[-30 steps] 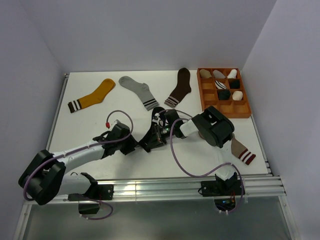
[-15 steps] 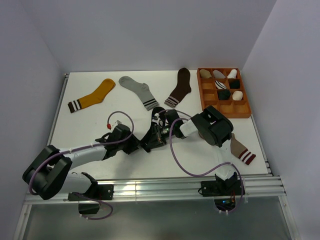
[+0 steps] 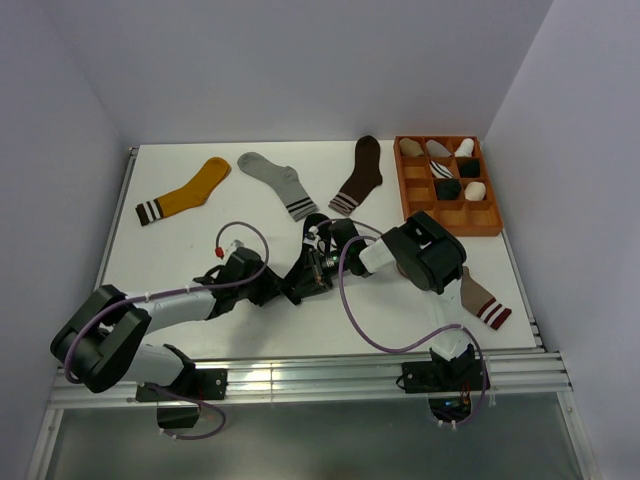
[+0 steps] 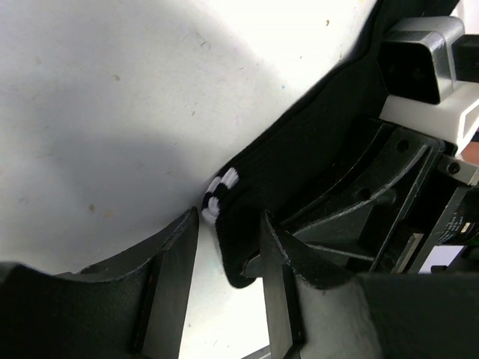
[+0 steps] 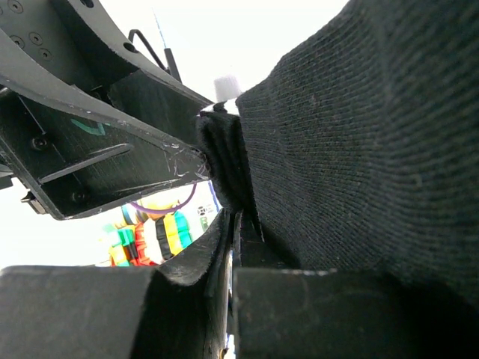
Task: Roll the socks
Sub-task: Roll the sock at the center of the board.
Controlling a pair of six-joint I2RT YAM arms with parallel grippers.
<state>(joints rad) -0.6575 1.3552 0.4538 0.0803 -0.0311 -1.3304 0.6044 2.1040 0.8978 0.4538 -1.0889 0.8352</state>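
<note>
Two claws meet at centre on the black striped-cuff sock (image 4: 299,157): the right gripper (image 5: 232,224) pinches its fabric tight, the left gripper (image 4: 228,224) stands apart, straddling the cuff edge, the sock's length running far-right from it. Far right, the orange tray (image 3: 455,225) holds rolled socks (image 3: 447,188) in its far compartments.

White flat table (image 3: 160,260), mustard-yellow fabric sock (image 3: 190,190), light grey sock (image 3: 277,180), dark brown sock (image 3: 362,175), taupe maroon-cuffed sock (image 3: 482,300), black white-striped fabric sock (image 4: 299,164), orange compartment tray (image 3: 482,227)

The left arm (image 3: 170,300) has swung rightward toward the striped sock (image 4: 314,149).
</note>
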